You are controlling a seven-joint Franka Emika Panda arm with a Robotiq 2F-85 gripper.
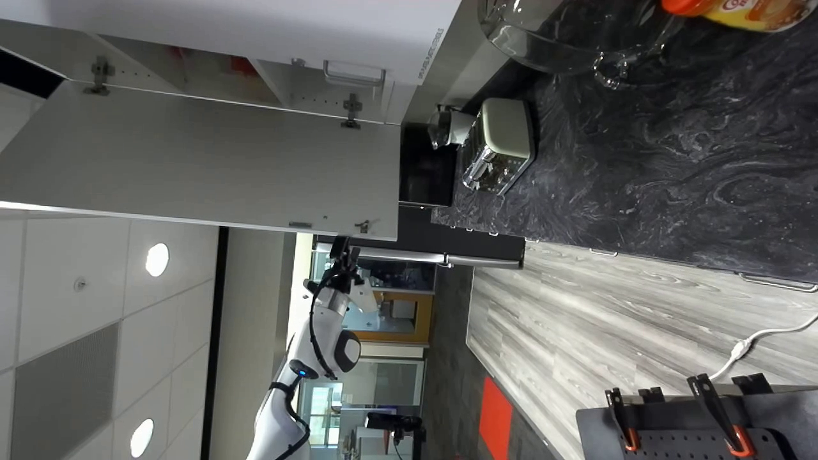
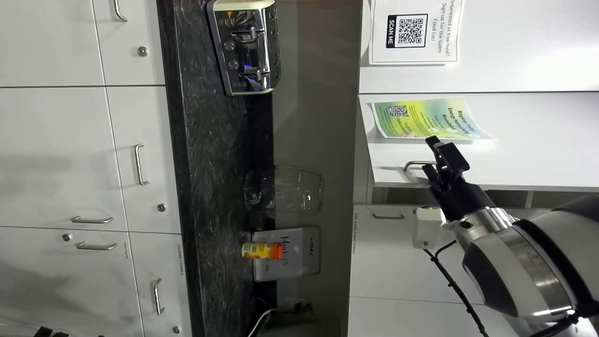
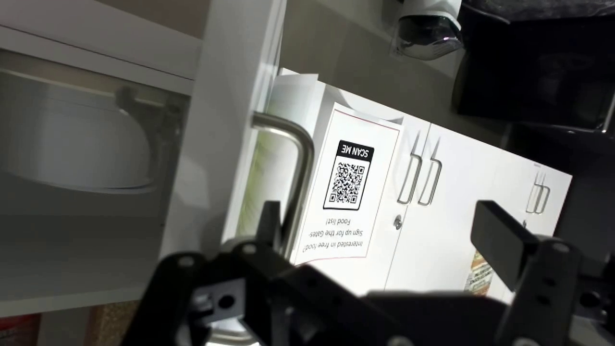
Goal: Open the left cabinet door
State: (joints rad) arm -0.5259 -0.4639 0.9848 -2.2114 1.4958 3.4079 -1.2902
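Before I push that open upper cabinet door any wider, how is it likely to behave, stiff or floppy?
The upper cabinet door should stay stiff, being one broad flat panel. It will probably swing rather than slide, since two hinges show along one long edge. The green-and-yellow flyer on its front may flap, as the sheet bows away from the surface.

As you face the upper cabinet (image 1: 307, 89), the left cabinet door (image 1: 223, 156) stands out from it, your gripper (image 3: 377, 214) at the handle (image 3: 306, 156) on the door's outer face. A flyer (image 2: 428, 119) is on that face; a sign (image 2: 444, 35) is on the next door (image 2: 524, 51) left. On the countertop (image 2: 208, 187) below, the toaster (image 2: 245, 51) sits left of the jug (image 2: 299, 189), the canister (image 2: 259, 250) right of it, before a board (image 2: 299, 262).
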